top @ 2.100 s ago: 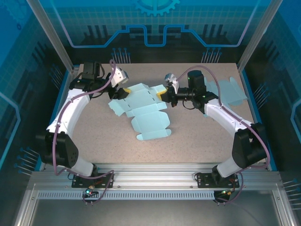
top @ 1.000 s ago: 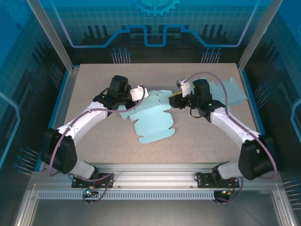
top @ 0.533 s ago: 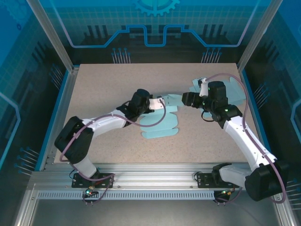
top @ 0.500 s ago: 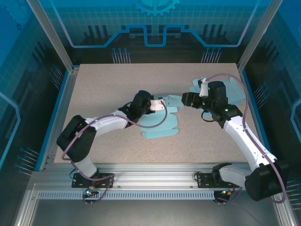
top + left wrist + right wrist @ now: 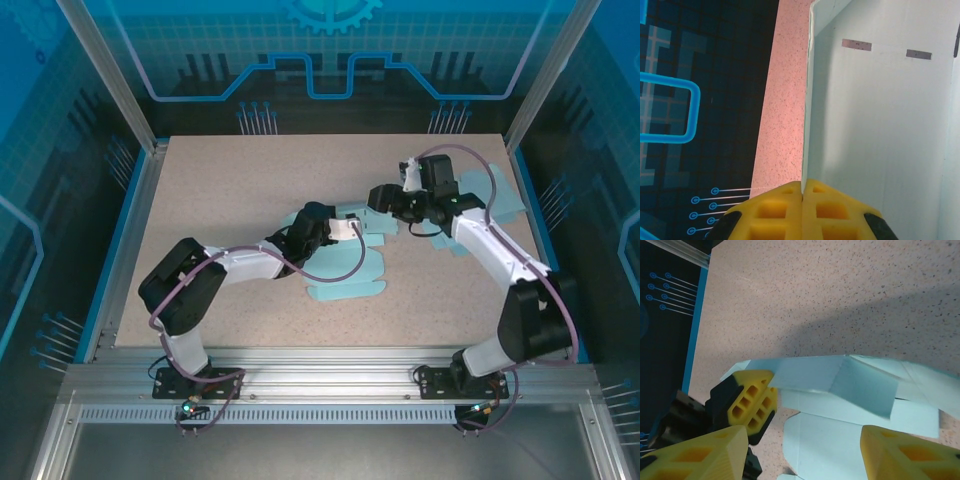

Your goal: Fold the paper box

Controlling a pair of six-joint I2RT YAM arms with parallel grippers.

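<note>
Pale-blue card box blank (image 5: 350, 275) looks light, thin and floppy, best pinched at a flap edge, where the left pincer (image 5: 802, 189) is clamped; the right pincer (image 5: 802, 440) gapes empty beside it.

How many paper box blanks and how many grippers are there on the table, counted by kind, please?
Paper box blanks: 2, the centre blank and the spare blank lying at the right.
Grippers: 2, the left gripper and the right gripper.
Total: 4
</note>
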